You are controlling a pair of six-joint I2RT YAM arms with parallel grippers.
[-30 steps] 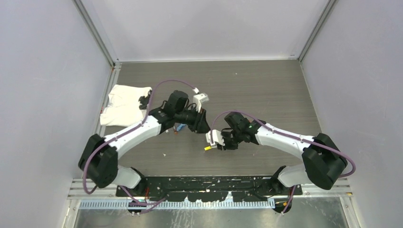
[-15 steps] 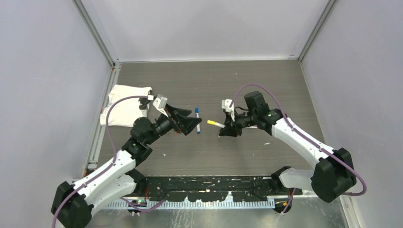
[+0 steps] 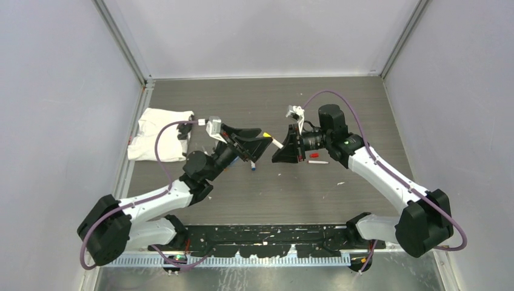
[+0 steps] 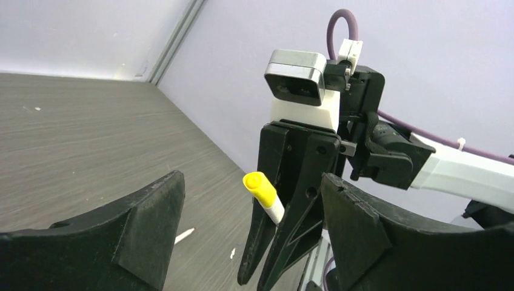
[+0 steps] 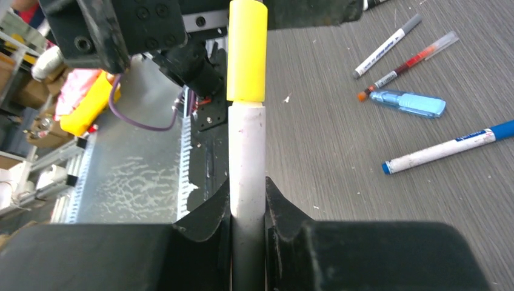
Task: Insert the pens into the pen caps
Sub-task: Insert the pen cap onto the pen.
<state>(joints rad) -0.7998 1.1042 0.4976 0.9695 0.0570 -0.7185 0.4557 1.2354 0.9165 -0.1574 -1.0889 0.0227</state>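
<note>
1. The pen point(image 5: 246, 151) is thin with a white barrel, and a yellow cap point(image 5: 246, 48) sits on its free end. The cap is a little thicker than the barrel.
2. This pen is in the air above the middle of the table point(image 3: 339, 109), between the two arms, and its capped end points toward the left arm.
3. The right gripper point(image 5: 247, 191) is closed narrow on the white barrel. Both fingers press the pen near its lower part, and the rest of the barrel sticks out in front.
4. The left gripper point(image 4: 251, 182) is spread wide and holds nothing. In the left wrist view the yellow end stands in the gap between its two fingers point(image 4: 151, 224) and touches neither of them.
5. Three more pens lie flat on the table, in the right wrist view: a blue-ended pen point(image 5: 448, 144), a grey-ended pen point(image 5: 388, 46) and a red pen point(image 5: 409, 62).
6. The grey-ended pen and the red pen lie near each other, almost parallel. A light-blue piece point(image 5: 407, 103) lies just beside the red pen, between it and the blue-ended pen.
</note>
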